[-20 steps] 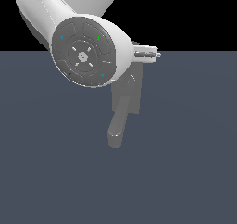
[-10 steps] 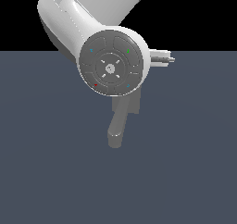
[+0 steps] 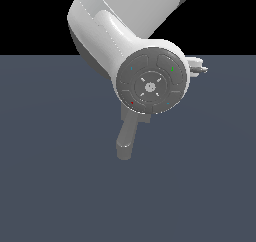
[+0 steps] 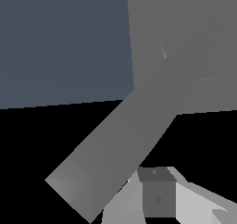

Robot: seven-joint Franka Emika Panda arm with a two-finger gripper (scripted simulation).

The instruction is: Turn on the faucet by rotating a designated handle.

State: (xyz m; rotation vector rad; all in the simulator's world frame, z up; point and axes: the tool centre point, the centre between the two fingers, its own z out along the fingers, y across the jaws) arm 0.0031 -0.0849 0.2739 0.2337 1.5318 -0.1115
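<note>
Faucet (image 3: 127, 138) mostly hidden behind arm (image 3: 125, 31), handle (image 4: 111, 151) beside tool (image 4: 159, 197)

The faucet (image 3: 128, 136) stands on the counter (image 3: 50, 176). The arm (image 3: 150, 83) sits directly in front of the faucet, covering its upper part. The spout (image 3: 126, 141) extends below the arm.

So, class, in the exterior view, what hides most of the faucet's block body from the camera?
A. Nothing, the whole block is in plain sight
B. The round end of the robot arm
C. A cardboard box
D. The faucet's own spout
B: the arm's round grey disc sits in front of the faucet, so only the straight grey bar and the block's bottom edge show beneath it.
</note>
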